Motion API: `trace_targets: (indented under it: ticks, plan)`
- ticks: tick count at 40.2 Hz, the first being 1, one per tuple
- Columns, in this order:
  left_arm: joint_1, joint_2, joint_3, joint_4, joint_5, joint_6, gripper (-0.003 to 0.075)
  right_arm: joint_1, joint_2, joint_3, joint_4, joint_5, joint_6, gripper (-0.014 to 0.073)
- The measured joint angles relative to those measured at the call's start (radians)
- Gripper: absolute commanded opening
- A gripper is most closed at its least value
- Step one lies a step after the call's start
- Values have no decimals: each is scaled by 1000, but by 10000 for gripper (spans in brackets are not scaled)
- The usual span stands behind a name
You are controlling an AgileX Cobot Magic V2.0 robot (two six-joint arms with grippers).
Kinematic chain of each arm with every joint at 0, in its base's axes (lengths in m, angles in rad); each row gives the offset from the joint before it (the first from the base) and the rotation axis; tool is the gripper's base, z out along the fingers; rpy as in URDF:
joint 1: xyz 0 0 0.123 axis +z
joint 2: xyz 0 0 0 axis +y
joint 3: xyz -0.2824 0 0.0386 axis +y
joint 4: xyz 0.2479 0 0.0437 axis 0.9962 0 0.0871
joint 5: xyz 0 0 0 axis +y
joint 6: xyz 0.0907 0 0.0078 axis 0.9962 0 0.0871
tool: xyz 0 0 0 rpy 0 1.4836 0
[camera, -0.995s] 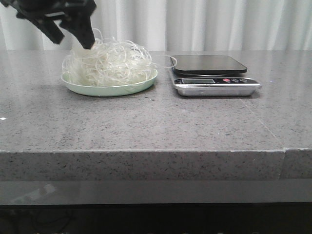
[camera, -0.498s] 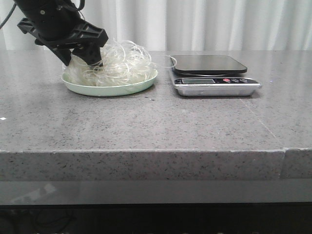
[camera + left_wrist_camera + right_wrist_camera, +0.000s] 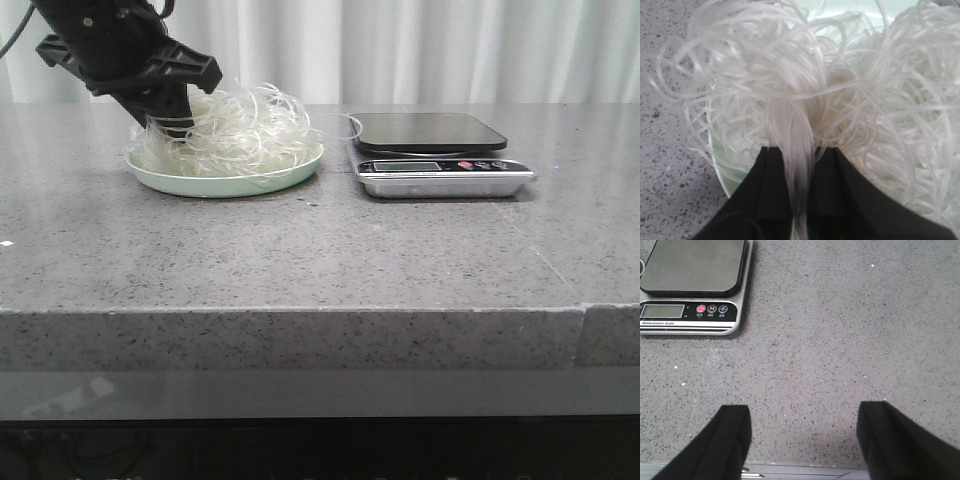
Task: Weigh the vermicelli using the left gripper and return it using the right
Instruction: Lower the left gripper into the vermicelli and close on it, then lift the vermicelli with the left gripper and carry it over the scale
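The left tool point(image 3: 170, 118) has dropped into the vermicelli point(image 3: 235, 135) and now pinches a bunch of strands. Lifting to the scale point(image 3: 440, 152) comes next. The right tool point(image 3: 802, 440) waits, spread wide.

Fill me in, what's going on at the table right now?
The left gripper is down in the vermicelli on the green plate, its fingers pinched on a bundle of strands, as the left wrist view shows. The noodles are not yet lifted clear. The scale beside the plate has nothing on its platform. The right gripper hangs open over bare table near the scale.
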Motion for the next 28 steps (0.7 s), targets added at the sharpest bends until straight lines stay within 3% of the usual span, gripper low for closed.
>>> trace_targets:
  ticks: [16, 28]
  plan:
    - [-2, 2, -263, 0, 218, 0, 155, 0, 0, 0, 0, 0, 0, 564]
    - [-57, 2, -438, 0, 237, 2, 155, 0, 0, 0, 0, 0, 0, 564]
